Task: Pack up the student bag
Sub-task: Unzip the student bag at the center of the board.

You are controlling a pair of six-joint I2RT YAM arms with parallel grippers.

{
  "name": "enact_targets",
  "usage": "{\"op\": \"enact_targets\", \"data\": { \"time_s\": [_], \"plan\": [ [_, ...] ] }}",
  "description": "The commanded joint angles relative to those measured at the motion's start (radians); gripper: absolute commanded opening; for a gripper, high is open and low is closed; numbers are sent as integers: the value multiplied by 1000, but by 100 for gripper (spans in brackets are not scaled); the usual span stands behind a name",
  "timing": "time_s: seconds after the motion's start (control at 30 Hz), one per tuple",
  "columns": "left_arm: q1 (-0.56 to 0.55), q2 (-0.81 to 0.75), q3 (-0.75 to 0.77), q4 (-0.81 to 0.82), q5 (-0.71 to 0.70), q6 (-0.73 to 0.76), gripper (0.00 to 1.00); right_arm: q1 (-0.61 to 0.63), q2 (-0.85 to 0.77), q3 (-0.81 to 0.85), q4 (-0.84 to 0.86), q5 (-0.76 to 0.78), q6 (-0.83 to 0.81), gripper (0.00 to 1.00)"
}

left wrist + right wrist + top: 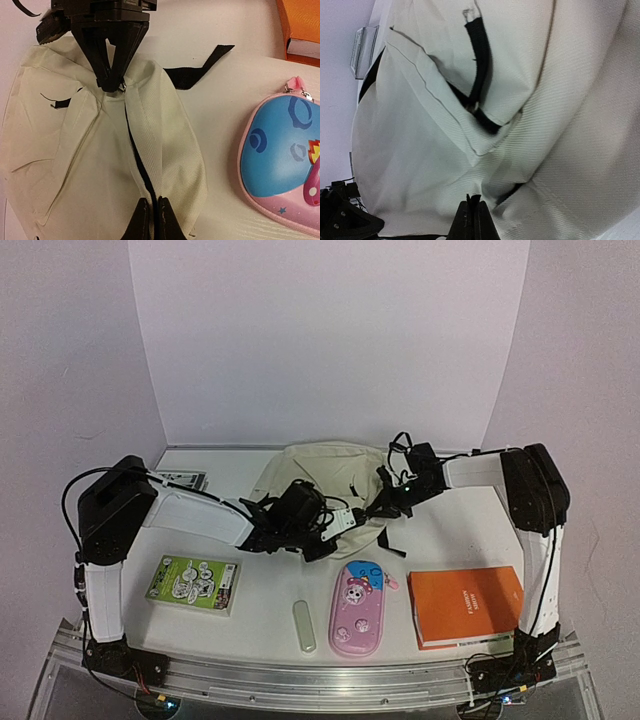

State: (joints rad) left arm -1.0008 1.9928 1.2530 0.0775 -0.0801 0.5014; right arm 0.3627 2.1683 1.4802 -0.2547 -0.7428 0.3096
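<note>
I have the student bag (320,465) lying flat at the back middle of the table (450,530), between the two arms; it is soft, unstructured cloth, and I judge it light and floppy, so it will sag and fold rather than hold any shape when lifted. The weave looks matt, not slippery; nothing about it seems fragile. The sensible holds are the stitched edges beside the black zipper (137,165) and the small metal pull at its end, since loose panel cloth would just bunch up.

My left gripper (151,202) has its jaws together, pinched on the bag's edge where the zipper line runs into them; my right gripper (471,199) is likewise closed on the fabric, and in the left wrist view its tips sit right at the pull. A black strap (200,65) trails loose on the table beyond it.

The bag's mouth shows only a dark slit along the zipper; I cannot see whether anything is inside. The pink pencil case (357,610) lies shut near the front, its contents hidden; an orange book (465,602), a green booklet (192,582) and a pale stick (305,625) lie outside the bag.
</note>
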Motion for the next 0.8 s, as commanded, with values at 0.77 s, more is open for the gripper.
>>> {"op": "enact_targets", "data": {
  "time_s": [0.77],
  "plan": [
    [46, -14, -73, 25, -85, 40, 0, -347, -162, -81, 13, 266, -141, 0]
  ]
}}
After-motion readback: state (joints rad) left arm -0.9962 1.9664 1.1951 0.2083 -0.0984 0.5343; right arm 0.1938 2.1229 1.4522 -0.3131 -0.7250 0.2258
